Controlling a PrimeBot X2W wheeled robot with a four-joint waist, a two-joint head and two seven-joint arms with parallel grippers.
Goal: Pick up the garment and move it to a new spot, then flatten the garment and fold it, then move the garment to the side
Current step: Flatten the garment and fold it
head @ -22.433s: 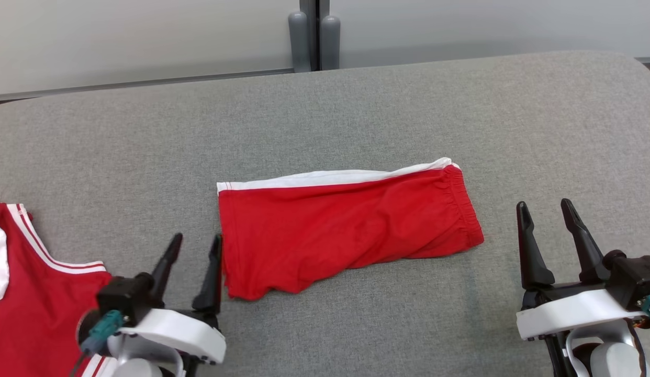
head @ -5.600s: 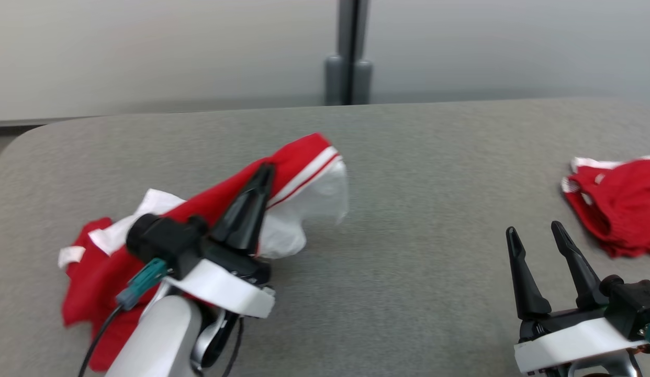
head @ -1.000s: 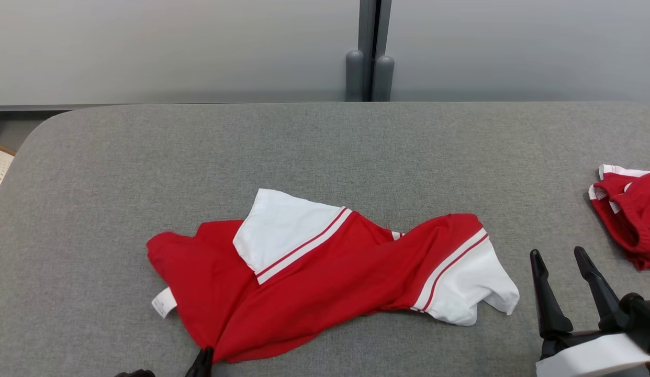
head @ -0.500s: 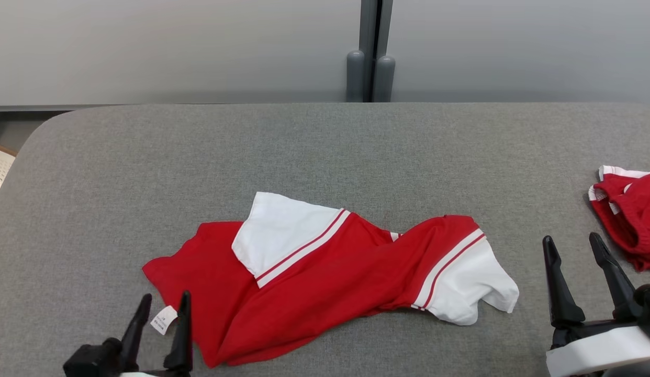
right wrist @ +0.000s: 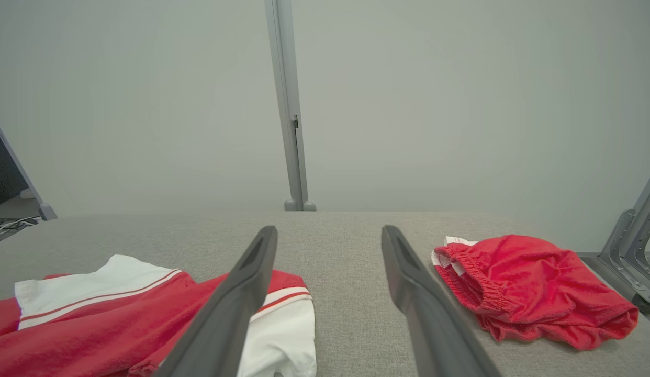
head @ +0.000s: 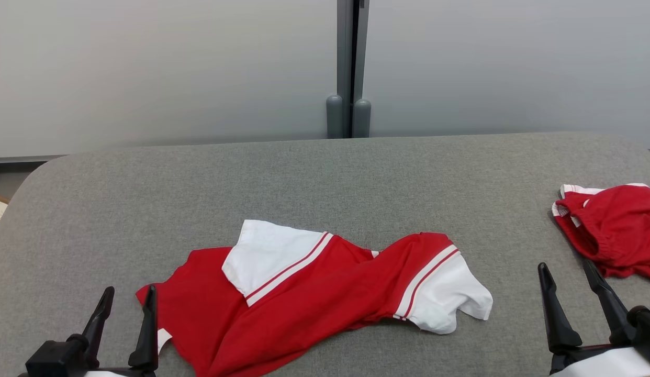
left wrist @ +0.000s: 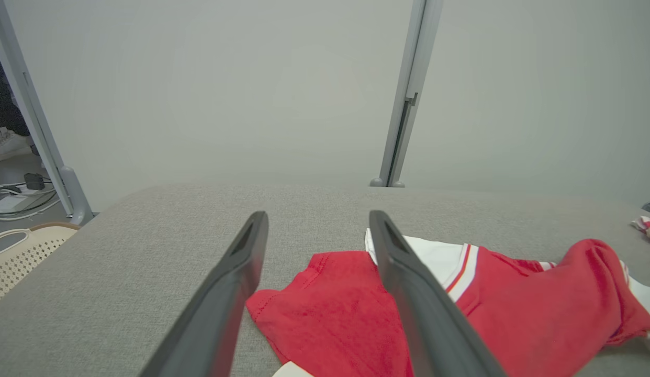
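Observation:
The garment (head: 309, 293) is a red jersey with white panels and red-white stripes, lying crumpled on the grey table (head: 325, 178), near the front. The left wrist view has the garment (left wrist: 461, 309) low and to the right. My left gripper (head: 127, 302) stands open at the garment's left hem, nothing between its fingers (left wrist: 236, 272). My right gripper (head: 564, 275) is open too, off the garment's right end, between it and the red shorts. The right wrist view puts the garment (right wrist: 121, 319) at lower left.
Bunched red shorts (head: 607, 228) with white trim lie at the table's right edge, and those shorts (right wrist: 529, 288) are right of my right fingers. A grey partition post (head: 348, 68) rises behind the table. A cream perforated basket (left wrist: 16, 251) sits off the table's left corner.
My left gripper has opened and let go of the garment's front left hem, then shifted left. The garment lies still. The camera has tilted up and turned a little.

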